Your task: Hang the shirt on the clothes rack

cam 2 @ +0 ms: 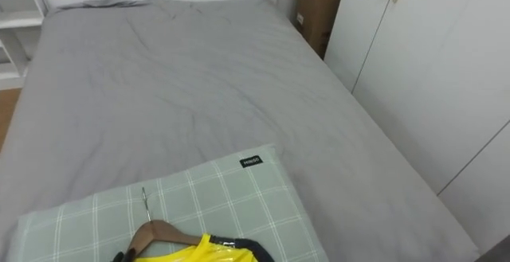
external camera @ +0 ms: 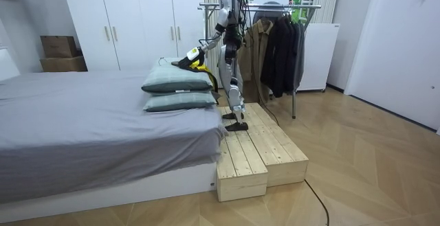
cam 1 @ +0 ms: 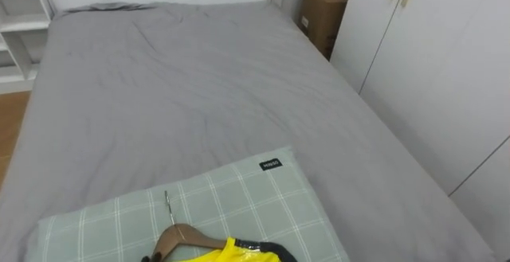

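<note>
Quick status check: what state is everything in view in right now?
Hanger: at the top pillow, not yet hung.
Yellow shirt: on the hanger.
Pillows: stacked in two.
Wardrobe doors: shut.
Dark coats: hanging on the rack.

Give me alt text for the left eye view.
A wooden hanger with a yellow garment shows at the bottom edge, over a green checked pillow on a grey bed. White wardrobe doors and a cardboard box are at right.
</note>
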Motion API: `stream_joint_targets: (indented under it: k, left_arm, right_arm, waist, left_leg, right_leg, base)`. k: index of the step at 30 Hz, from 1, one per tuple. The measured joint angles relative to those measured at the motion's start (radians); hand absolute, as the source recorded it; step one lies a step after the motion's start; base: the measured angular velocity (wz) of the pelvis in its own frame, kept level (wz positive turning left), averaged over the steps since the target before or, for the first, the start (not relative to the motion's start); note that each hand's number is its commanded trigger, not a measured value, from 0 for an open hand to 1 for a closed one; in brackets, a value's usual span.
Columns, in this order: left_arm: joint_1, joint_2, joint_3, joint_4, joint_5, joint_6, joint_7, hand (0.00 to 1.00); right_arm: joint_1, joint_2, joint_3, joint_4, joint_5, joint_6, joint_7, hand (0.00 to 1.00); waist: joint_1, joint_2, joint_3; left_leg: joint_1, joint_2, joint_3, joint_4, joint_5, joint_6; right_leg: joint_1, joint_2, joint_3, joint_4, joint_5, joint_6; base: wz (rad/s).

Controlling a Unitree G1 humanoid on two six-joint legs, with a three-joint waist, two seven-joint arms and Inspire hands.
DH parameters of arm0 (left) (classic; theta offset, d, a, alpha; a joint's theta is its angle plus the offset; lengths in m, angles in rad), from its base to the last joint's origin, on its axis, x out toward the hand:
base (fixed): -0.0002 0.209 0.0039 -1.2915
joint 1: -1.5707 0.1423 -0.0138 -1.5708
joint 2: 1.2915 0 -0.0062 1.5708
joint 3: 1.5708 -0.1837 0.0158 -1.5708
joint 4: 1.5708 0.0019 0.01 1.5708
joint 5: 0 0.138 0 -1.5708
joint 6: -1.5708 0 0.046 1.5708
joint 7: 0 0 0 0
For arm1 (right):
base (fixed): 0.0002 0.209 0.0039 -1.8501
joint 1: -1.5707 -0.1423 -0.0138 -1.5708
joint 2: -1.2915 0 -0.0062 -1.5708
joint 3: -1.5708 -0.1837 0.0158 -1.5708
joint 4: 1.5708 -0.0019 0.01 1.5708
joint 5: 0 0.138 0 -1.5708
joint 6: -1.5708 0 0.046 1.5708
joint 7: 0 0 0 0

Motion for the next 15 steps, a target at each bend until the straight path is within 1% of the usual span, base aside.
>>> stream_joint_targets:
  k: [4, 6, 8, 9, 12, 14, 15]
  left_arm:
    - [0.0, 0.002, 0.007, -0.005, -0.021, -0.002, 0.015, 0.0]
    - [-0.001, 0.002, 0.035, -0.006, -0.028, -0.004, 0.021, 0.0]
    - [-0.001, 0.004, 0.062, -0.006, -0.043, -0.003, 0.032, 0.0]
    - [-0.001, 0.005, 0.072, -0.003, -0.071, -0.003, 0.041, 0.0]
    - [-0.001, 0.01, 0.073, 0.0, -0.141, -0.003, 0.041, 0.0]
    - [-0.001, 0.012, 0.076, 0.0, -0.165, -0.003, 0.04, 0.0]
    - [-0.001, 0.012, 0.079, 0.0, -0.178, -0.003, 0.039, 0.0]
  right_arm:
    - [0.008, 0.001, 0.017, -0.002, 0.045, 0.007, 0.0, 0.0]
    - [0.012, 0.002, 0.019, -0.004, 0.048, 0.008, -0.001, 0.0]
    - [0.011, 0.002, 0.018, -0.008, 0.048, 0.009, -0.002, 0.0]
    - [0.012, 0.002, 0.019, -0.01, 0.047, 0.009, -0.003, 0.0]
    - [0.023, 0.002, 0.02, -0.017, 0.048, 0.008, -0.001, 0.0]
    - [0.023, 0.001, 0.019, -0.016, 0.047, 0.008, 0.0, 0.0]
    - [0.023, 0.001, 0.019, -0.016, 0.047, 0.008, 0.0, 0.0]
  waist:
    - [0.017, -0.01, -0.0077]
    - [0.026, -0.015, -0.0115]
    - [0.026, -0.015, -0.0112]
    - [0.03, -0.013, -0.0099]
    - [0.043, -0.009, -0.0069]
    - [0.049, -0.008, -0.0056]
    - [0.049, -0.004, -0.0029]
  left_leg:
    - [-0.001, 0.001, 0.0, 0.0, 0.0, 0.0]
    - [-0.001, 0.002, -0.001, 0.001, 0.0, 0.0]
    - [0.0, 0.004, -0.004, 0.001, 0.0, 0.0]
    - [0.005, 0.004, -0.005, 0.0, 0.0, 0.0]
    - [0.005, 0.004, -0.005, 0.0, 0.0, 0.0]
    - [0.005, 0.003, -0.006, 0.0, 0.0, 0.0]
    - [0.005, 0.003, -0.006, 0.0, 0.0, 0.0]
  right_leg:
    - [-0.001, 0.0, 0.0, -0.001, 0.0, 0.0]
    - [-0.001, 0.002, -0.003, 0.0, 0.003, -0.003]
    - [0.0, 0.002, -0.008, 0.0, 0.007, -0.005]
    - [0.005, 0.002, -0.008, -0.002, 0.008, -0.005]
    - [0.007, 0.002, -0.01, -0.002, 0.008, -0.004]
    - [0.007, 0.002, -0.009, -0.002, 0.009, -0.004]
    - [0.007, 0.002, -0.009, -0.002, 0.009, -0.004]
  base:
    - [0.0]
    - [0.0]
    - [0.04]
    - [0.0]
    - [0.0]
    - [0.0]
    - [0.0]
